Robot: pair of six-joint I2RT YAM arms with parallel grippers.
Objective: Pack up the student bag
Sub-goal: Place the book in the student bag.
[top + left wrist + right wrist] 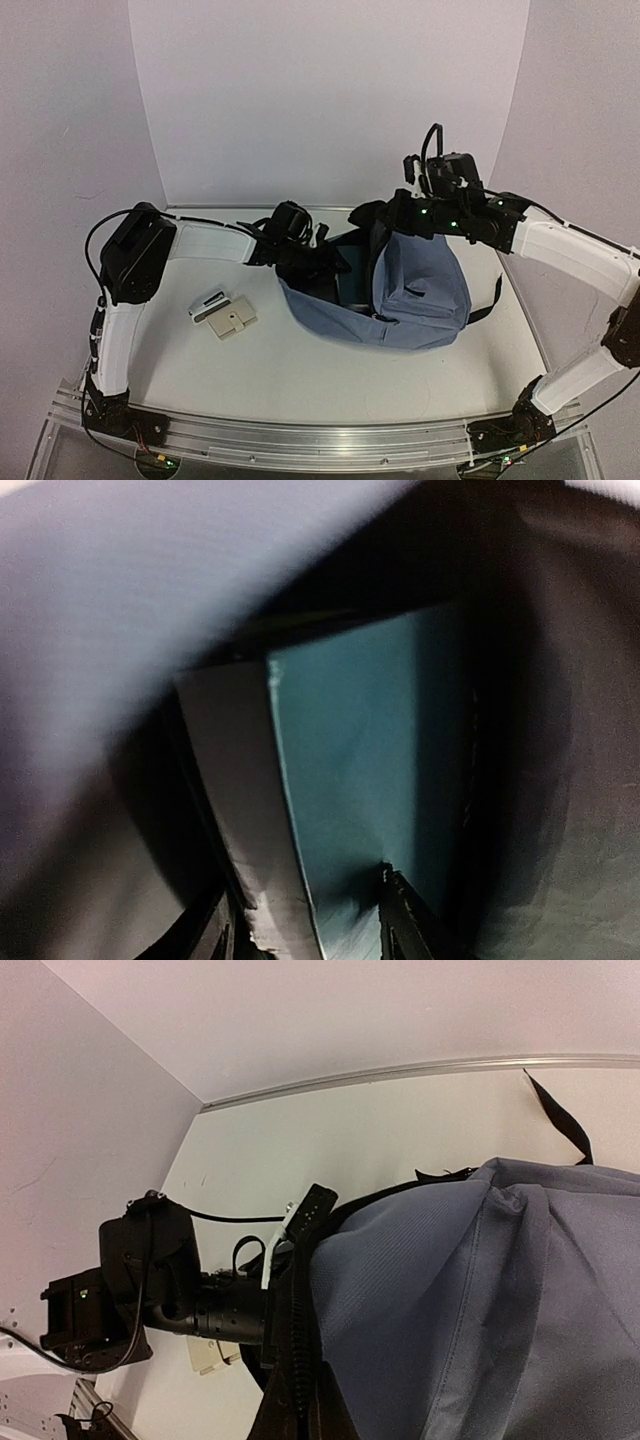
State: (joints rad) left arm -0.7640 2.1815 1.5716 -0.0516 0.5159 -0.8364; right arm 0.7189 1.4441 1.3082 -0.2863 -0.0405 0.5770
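Backpack (420,290): on table (300,380), centre-right, mouth facing left.
Left gripper (305,895): arm stretched level, inside the mouth, fingers (400,920) parted astride teal book (370,750); grip unclear.
Right gripper (378,216): arm reaching left, pinched on raised backpack rim.

Stretches the left arm (210,242) rightward from its base, left gripper (318,262) slanting down rightward, fingers (402,920) parted. Bends the right arm (560,245) inward, right gripper (383,216) raised, clamped tight.

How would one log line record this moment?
left gripper: inside student bag, jaws apart | right gripper: shut on its rim | teal book: inside
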